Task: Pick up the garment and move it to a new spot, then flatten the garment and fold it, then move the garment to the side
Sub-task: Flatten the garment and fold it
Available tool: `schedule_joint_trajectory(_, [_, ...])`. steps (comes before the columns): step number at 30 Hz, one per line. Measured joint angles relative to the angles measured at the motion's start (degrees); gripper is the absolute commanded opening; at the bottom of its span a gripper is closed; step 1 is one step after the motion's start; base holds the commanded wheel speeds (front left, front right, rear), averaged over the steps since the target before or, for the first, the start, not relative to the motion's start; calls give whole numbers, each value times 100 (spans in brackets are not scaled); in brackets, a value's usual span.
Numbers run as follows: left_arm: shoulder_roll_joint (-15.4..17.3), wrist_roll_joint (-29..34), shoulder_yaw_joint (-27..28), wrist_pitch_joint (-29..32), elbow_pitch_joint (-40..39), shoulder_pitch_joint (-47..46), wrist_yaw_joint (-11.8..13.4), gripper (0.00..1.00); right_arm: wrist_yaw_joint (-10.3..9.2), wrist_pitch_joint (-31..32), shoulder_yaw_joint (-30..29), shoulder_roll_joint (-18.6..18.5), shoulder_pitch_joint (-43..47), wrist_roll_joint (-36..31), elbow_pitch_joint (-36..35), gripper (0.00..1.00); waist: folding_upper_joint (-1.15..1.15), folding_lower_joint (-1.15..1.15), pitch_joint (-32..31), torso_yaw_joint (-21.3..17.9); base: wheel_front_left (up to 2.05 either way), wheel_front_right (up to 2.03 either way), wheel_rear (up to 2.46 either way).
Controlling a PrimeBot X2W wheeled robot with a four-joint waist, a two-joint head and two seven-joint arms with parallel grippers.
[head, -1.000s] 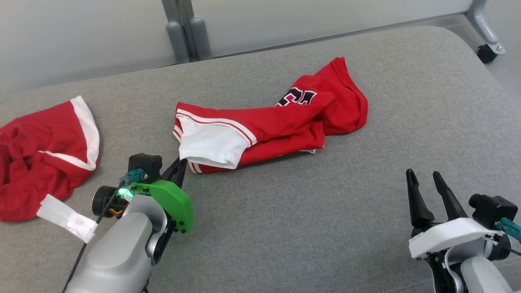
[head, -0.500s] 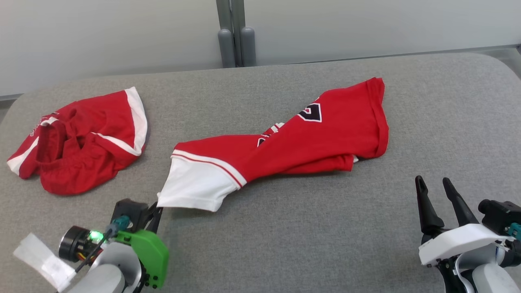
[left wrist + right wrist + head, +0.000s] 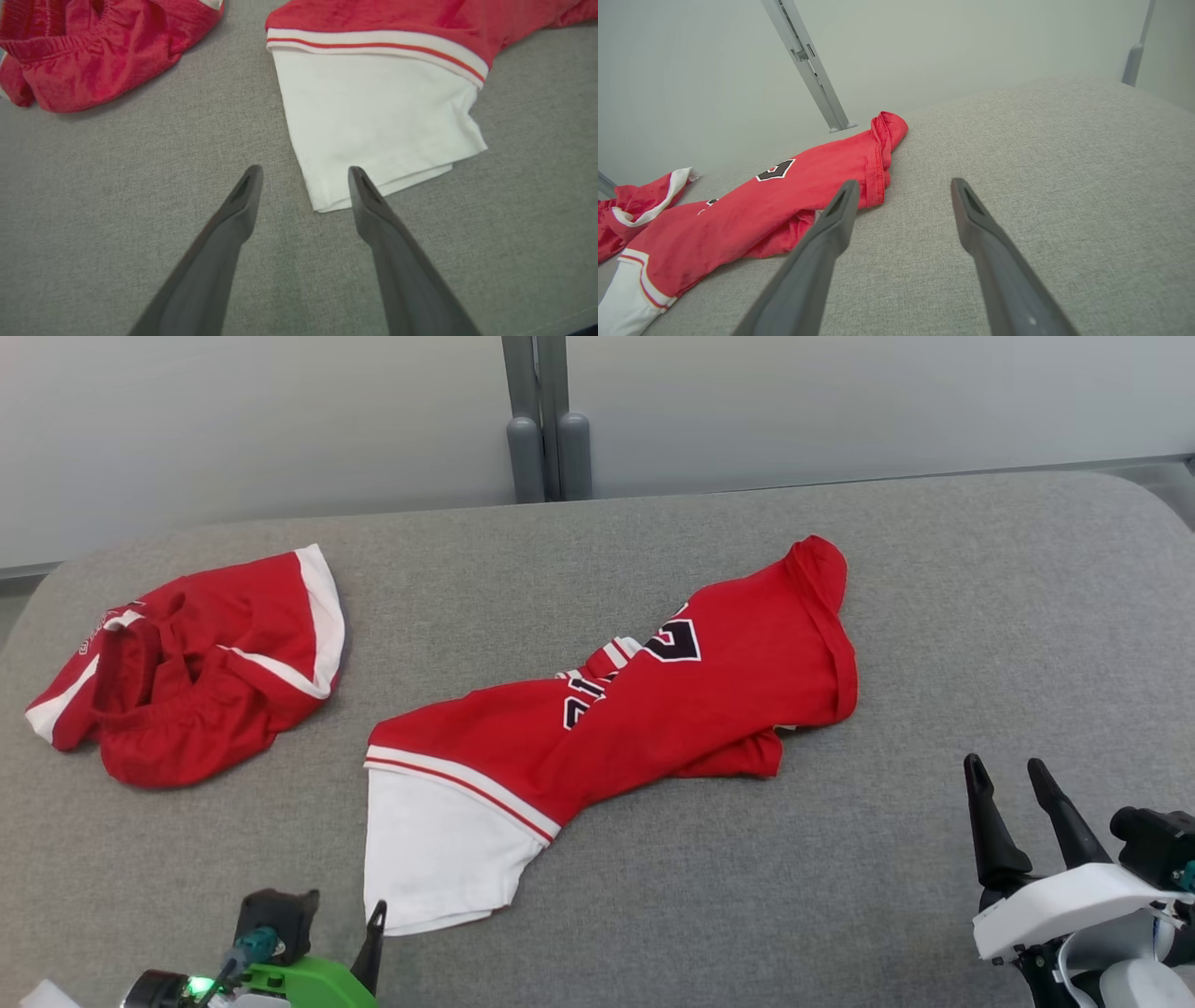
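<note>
Red crumpled white-sleeved jersey is lying free for flattening, left gripper and right gripper holding fingers spread.

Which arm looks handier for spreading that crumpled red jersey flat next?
Probably left: the left fingers, open, flank a corner of the white sleeve of the red numbered jersey; the right fingers, also open, stand apart from its hem.
</note>
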Motion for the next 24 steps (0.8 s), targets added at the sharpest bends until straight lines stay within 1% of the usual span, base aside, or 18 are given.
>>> schedule_joint_trajectory(6, [122,-47,403,-309,-581,43,407,100,0,-2,-82,12,57,-12,-92,100,0,0,-3,-27,0,0,0])
schedule_joint_trajectory(9, [110,-52,610,-631,-880,41,489,100,0,-10,-108,25,80,-44,-113,100,0,0,-4,-10,0,0,0])
schedule_joint_trajectory(11, [27,-54,653,-816,-969,40,486,100,0,-8,-69,48,79,-58,-113,100,0,0,-34,-4,0,0,0])
schedule_joint_trajectory(16, [-210,-94,660,-1112,-1069,15,355,100,0,105,-44,10,-130,-60,14,100,0,0,-29,105,0,0,0])
schedule_joint_trajectory(20, [-489,-97,649,-1235,-1024,-245,207,100,-1,434,-37,-76,-693,-55,419,100,0,0,126,196,0,0,0])
schedule_joint_trajectory(24, [-715,-75,579,-1290,-870,-528,70,100,-1,990,110,-299,-1430,7,1066,100,0,0,377,313,0,0,0])
